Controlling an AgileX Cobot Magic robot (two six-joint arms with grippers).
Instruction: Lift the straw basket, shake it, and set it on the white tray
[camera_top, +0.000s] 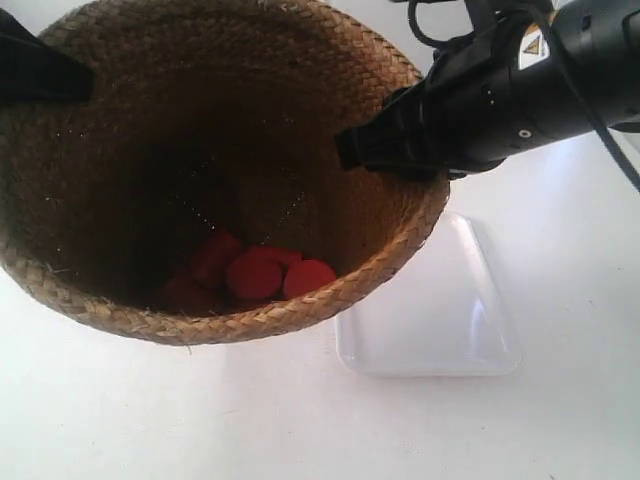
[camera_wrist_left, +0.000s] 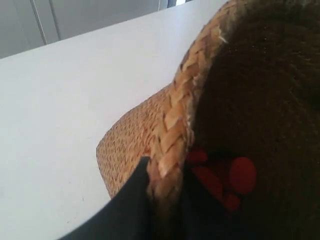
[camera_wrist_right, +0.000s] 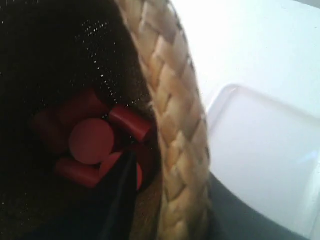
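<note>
We see the large brown braided-straw basket (camera_top: 200, 130) filling most of the exterior view. Its round mouth is tipped towards the camera, and it is held at two opposite points of the rim.

In the left wrist view the black left fingers (camera_wrist_left: 131, 202) straddle the plaited rim, one on the woven outside wall and one inside, closed narrow onto the straw. In the right wrist view the right fingers (camera_wrist_right: 119, 197) pinch the rim in the same way, with a dark one inside and a grey one outside.

The flat white rectangular tray (camera_wrist_right: 265, 150) shows just beyond that part of the rim, so we take the black arm at the exterior view's right to be the right arm. Its fingers (camera_top: 385, 145) reach over the rim there.

The tray (camera_top: 440, 310) lies on the white desk (camera_top: 150, 410). In that view its far left part is covered by the basket's right side, and the rest of it lies clear beside the basket.

Several red round-faced cylinders (camera_top: 255, 272) lie heaped at the bottom of the basket, against the wall nearest the tray.

We cannot tell whether the basket's base touches the desk.
</note>
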